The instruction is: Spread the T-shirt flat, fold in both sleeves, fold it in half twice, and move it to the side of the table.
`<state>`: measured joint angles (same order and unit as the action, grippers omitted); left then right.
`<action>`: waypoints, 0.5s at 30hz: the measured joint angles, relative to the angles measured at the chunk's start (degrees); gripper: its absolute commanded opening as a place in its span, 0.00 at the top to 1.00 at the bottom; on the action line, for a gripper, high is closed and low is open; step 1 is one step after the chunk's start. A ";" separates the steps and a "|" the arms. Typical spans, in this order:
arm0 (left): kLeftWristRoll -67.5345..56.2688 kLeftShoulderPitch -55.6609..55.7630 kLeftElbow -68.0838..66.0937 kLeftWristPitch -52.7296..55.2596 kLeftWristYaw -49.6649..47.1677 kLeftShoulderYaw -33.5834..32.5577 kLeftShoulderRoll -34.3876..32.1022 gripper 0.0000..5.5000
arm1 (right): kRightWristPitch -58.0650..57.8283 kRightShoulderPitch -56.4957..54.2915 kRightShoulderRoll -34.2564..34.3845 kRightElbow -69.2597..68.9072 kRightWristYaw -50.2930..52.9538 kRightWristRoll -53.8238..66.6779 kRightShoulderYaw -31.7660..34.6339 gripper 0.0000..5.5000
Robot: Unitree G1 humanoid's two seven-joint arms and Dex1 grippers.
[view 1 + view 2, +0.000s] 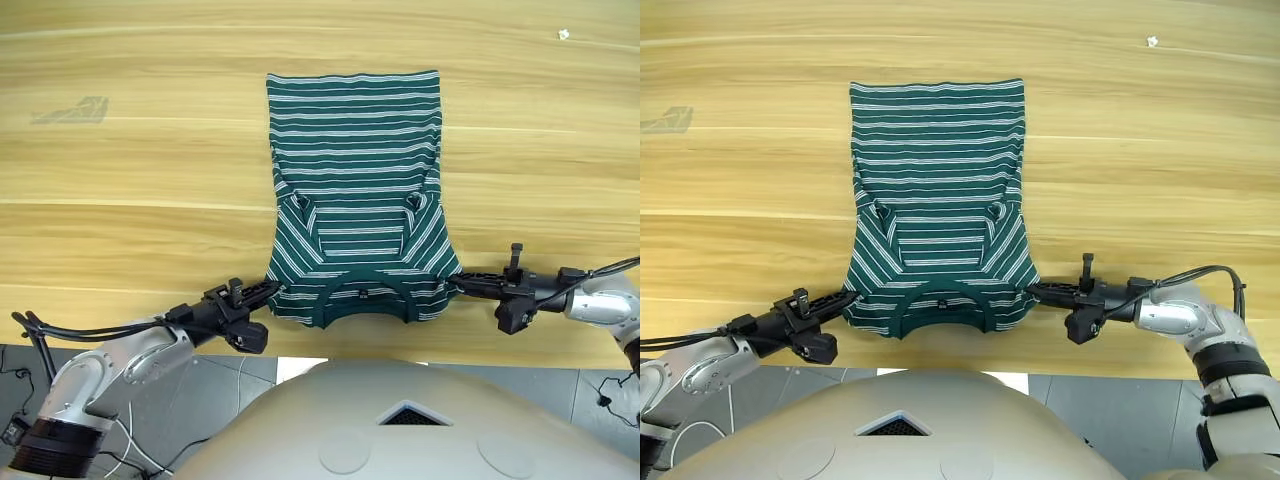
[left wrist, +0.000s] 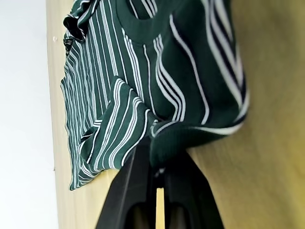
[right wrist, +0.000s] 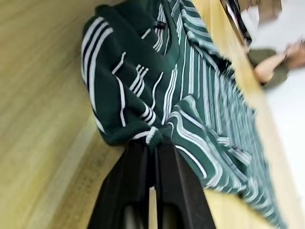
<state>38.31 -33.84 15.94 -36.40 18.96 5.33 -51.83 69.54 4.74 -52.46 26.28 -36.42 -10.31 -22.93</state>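
far left on the light wooden table (image 1: pixel 150 200): a faint grey smudge-like mark (image 1: pixel 70 110), well apart from everything else.

left gripper (image 1: pixel 273 289), black two-finger type, sits low near the table's near edge. it is clamped tight on the shirt's near-left shoulder corner. the left wrist view confirms it: black fingers (image 2: pixel 126 191) pinched on a bunched fold of striped fabric.

dark green fabric t-shirt with thin white stripes (image 1: pixel 355 190) lies flat at table centre, collar toward the robot, hem at the far end. both sleeves are folded inward on top of the body. the outline is a narrow rectangle that flares a bit at the shoulders. the collar end lies close to the table's near edge.

right gripper (image 1: pixel 452 281), same black two-finger type, mirrors the left. it is closed on the near-right shoulder corner, with fabric nipped between the fingers (image 3: pixel 121 191) in the right wrist view. both arms come in from the sides, roughly level with each other.

far right, toward the table's back: a small white scrap (image 1: pixel 564 34), well apart from the shirt.
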 measured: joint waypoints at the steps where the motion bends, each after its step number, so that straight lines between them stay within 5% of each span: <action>1: -1.11 -0.10 0.08 0.06 0.40 0.00 0.10 1.00 | -5.39 2.04 -1.43 -3.86 -4.02 6.49 -1.35 1.00; 6: -10.08 -2.28 3.62 3.46 5.00 -1.01 0.18 1.00 | -30.19 8.69 -10.96 -21.70 -20.93 36.32 -2.96 1.00; 9: -26.68 -7.35 13.25 12.64 15.52 -7.56 -3.76 1.00 | -48.80 12.41 -20.20 -35.90 -31.88 59.01 1.42 1.00; 15: -47.84 -15.87 26.06 24.89 32.89 -23.40 -9.00 1.00 | -59.73 19.51 -23.99 -42.92 -39.61 65.19 12.22 1.00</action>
<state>-9.53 -49.71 42.00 -11.51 51.85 -18.07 -60.83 9.81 24.25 -76.44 -16.64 -76.03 54.88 -10.70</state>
